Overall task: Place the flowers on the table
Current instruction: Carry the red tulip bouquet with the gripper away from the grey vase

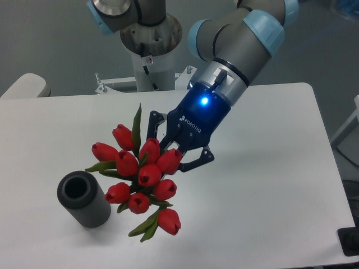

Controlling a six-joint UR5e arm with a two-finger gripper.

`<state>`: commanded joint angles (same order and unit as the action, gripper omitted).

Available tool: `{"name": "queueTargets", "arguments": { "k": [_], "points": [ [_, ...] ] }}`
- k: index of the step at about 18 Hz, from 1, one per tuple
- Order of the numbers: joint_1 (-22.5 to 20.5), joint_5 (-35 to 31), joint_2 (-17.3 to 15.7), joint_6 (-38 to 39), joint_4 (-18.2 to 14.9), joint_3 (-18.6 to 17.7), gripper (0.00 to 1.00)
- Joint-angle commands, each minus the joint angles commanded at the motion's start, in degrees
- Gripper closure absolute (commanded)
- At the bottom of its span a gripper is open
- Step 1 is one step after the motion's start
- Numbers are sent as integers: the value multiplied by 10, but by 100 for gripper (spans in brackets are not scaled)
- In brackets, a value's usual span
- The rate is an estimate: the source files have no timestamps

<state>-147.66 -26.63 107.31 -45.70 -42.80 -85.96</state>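
Observation:
The flowers (140,174), a bunch of red tulip buds with green leaves, hang at the tip of my gripper (166,150), with the buds facing the camera over the front left of the white table (269,185). The stems are hidden behind the buds, where the gripper's fingers (200,161) close in from both sides. The gripper appears shut on the stems and holds the bunch tilted down to the left. The lowest buds do not touch the tabletop.
A dark grey ribbed cylinder (84,199) stands on the table just left of the bunch, its open top facing up. The arm's base (151,50) stands at the table's far edge. A black object (349,242) sits at the front right corner.

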Motion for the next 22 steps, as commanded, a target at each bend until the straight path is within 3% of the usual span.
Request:
{"name": "queueTargets", "arguments": {
  "k": [9,13,17,22],
  "points": [
    [-9,-3,-4,-6,1,-11,70],
    [-23,-14,-22,-9,3,-24,70],
    [-21,-101,-51,-61,3,-63,70],
    [-8,-206,-60,-70,0,-69,72]
  ]
}}
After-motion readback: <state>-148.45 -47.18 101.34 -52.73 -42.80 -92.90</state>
